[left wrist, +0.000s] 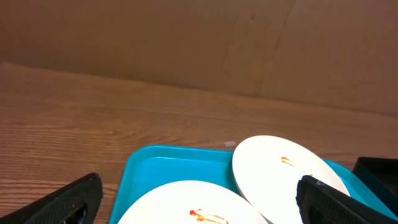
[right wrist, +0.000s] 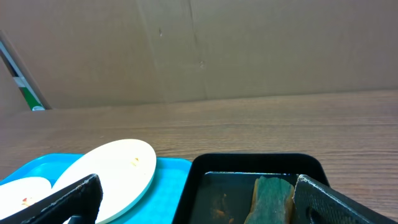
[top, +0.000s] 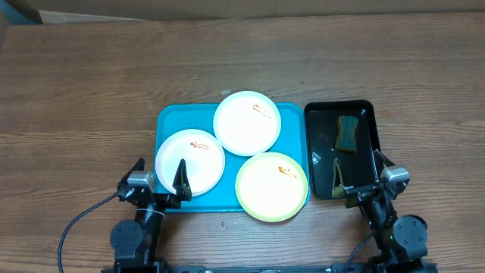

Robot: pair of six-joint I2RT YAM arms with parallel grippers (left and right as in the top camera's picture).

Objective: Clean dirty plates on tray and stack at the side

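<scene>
Three dirty plates lie on the turquoise tray (top: 170, 117). A white plate (top: 189, 161) sits at its left, a second white plate (top: 247, 123) at the back middle, and a pale yellow-green plate (top: 271, 186) at the front right, overhanging the rim. Each has a small orange-red smear. My left gripper (top: 159, 176) is open and empty at the tray's front left corner, over the left white plate's (left wrist: 186, 202) near edge. My right gripper (top: 358, 176) is open and empty over the near end of the black tray (top: 314, 114).
The black tray holds a green and yellow sponge (top: 348, 133), also in the right wrist view (right wrist: 270, 199), and some dark liquid. A cardboard wall (left wrist: 199, 43) stands behind the wooden table (top: 91, 91).
</scene>
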